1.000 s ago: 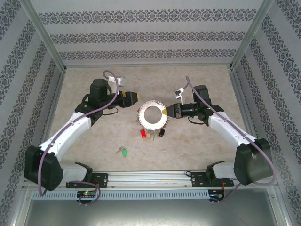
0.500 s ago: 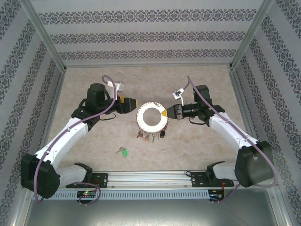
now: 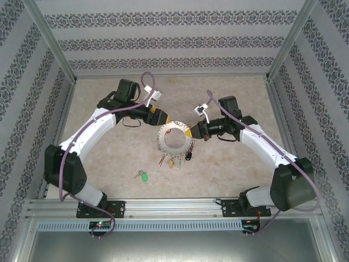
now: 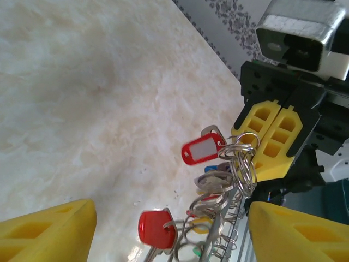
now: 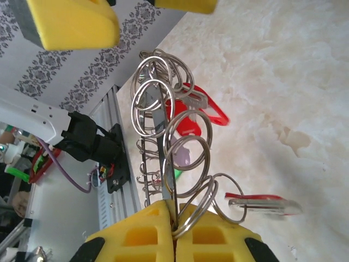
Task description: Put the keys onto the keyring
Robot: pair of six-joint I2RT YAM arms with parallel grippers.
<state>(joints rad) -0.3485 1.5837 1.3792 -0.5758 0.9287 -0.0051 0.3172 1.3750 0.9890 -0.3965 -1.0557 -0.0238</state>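
Left arm has swung up and in since a second ago: elbow lifted off the near-left corner, left gripper (image 3: pixel 163 120) now right at the keyring's far-left rim instead of standing off to the left. Right arm barely changed.

Left gripper: released. Its yellow fingers (image 4: pixel 49 232) sit wide apart in the left wrist view, flanking the hanging keys, and no contact is visible.

Right gripper (image 3: pixel 190 131): clenched on the keyring (image 3: pixel 161 140) at its right edge. In the right wrist view the yellow pads (image 5: pixel 147 229) are closed together with the ring's thin band pinched edge-on between them.

Keyring is held above the table centre between the two grippers, with small split rings (image 5: pixel 152 101) strung along the band. A red tag (image 4: pixel 202 149) and a red key head (image 4: pixel 156 227) dangle below it, along with other tags too crowded to sort.

Green-tag key (image 3: pixel 143 176) lies flat on the table, near-left of the ring and well apart from both grippers. Can't pick out the loose red-tag key from the ones hanging.

Table (image 3: pixel 109 158): beige marbled surface, glossy. The wallpaper (image 3: pixel 174 43) on three sides is pale with dark ornamental bands. Aluminium posts (image 3: pixel 54 46) stand at the corners, and an aluminium rail (image 3: pixel 174 206) carries the arm bases along the near edge.
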